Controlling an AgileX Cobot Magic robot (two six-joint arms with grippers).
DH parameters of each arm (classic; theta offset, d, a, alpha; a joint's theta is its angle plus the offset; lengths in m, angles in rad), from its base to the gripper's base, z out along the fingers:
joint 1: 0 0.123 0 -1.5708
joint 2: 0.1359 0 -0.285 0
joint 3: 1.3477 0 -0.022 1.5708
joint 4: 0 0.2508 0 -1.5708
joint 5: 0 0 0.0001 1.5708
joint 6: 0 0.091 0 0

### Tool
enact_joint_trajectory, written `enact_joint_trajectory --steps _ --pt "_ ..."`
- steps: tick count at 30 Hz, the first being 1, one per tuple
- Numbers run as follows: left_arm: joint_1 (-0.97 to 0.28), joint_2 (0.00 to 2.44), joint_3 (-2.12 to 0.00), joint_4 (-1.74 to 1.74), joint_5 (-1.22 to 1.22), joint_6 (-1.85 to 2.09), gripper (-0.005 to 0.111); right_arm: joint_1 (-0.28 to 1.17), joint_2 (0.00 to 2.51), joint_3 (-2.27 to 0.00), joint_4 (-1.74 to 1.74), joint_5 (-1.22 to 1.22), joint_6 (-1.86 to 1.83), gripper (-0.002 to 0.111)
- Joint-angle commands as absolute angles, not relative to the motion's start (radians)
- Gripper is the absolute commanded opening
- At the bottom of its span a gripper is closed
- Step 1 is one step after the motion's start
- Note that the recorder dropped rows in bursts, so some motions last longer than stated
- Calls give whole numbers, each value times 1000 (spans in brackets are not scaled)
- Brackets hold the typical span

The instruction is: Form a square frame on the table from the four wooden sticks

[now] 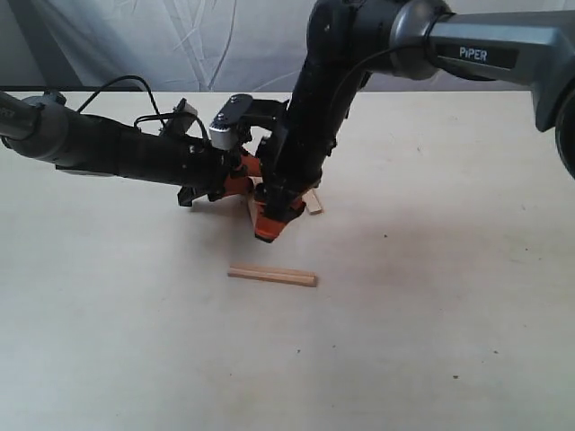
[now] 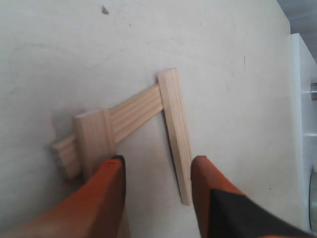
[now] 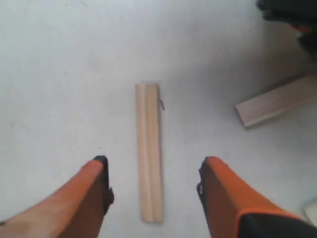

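Note:
Three of the wooden sticks lie in a U shape on the table [image 1: 449, 314]: a long side stick [image 2: 176, 134], a cross stick [image 2: 137, 111] and a second side stick [image 2: 93, 143] lying over the cross stick. My left gripper [image 2: 157, 161] is open low over them, its orange fingers [image 2: 106, 198] straddling the gap between the side sticks. A fourth stick [image 1: 272, 276] lies alone nearer the front. My right gripper [image 1: 268, 229] is open above that stick [image 3: 149, 148], its fingers [image 3: 218, 193] apart from it on either side. The arms hide most of the U in the exterior view.
Both arms meet closely at the table's middle, the right arm [image 1: 314, 117] coming down steeply from the upper right over the left gripper [image 1: 235, 184]. One stick end [image 1: 314, 205] pokes out behind the right gripper. A white cloth backdrop [image 1: 180, 45] hangs behind the table's far edge.

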State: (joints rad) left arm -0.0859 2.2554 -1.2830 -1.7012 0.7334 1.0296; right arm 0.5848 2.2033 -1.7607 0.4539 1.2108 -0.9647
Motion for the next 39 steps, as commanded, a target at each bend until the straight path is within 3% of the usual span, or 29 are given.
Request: enact_joint_trajectory --steps 1,3,5,8,12,17,26,29,32,34,37,39 --pt "-93 2258 -1285 -1697 748 1028 42 632 2225 -1699 472 1221 -986 32" --pt "-93 2258 -1285 -1697 753 1028 42 647 2236 -1697 444 1221 -994 16" --pt "-93 2258 -1285 -1697 759 1028 42 653 2238 -1697 397 1209 -957 10" --pt "-93 2258 -1285 -1692 759 1028 42 653 2240 -1697 356 1157 -918 21" --pt "-93 2258 -1285 -1692 759 1028 42 662 2246 -1693 336 1135 -900 50" --pt "-93 2258 -1285 -1692 756 1028 42 700 2250 -1656 290 1062 -863 42" --pt "-93 2258 -1285 -1692 756 1028 42 722 2287 -1629 220 969 -853 48" --pt "-93 2258 -1285 -1692 756 1028 42 722 2294 -1629 207 965 -853 39" --pt "-93 2258 -1285 -1690 756 1028 42 722 2294 -1629 188 976 -853 12" --pt "-93 2258 -1285 -1690 756 1028 42 722 2294 -1629 185 979 -853 2" --pt "-93 2258 -1285 -1690 756 1028 42 722 2289 -1629 188 981 -853 9" --pt "-93 2258 -1285 -1690 756 1028 42 722 2288 -1629 188 991 -853 23"
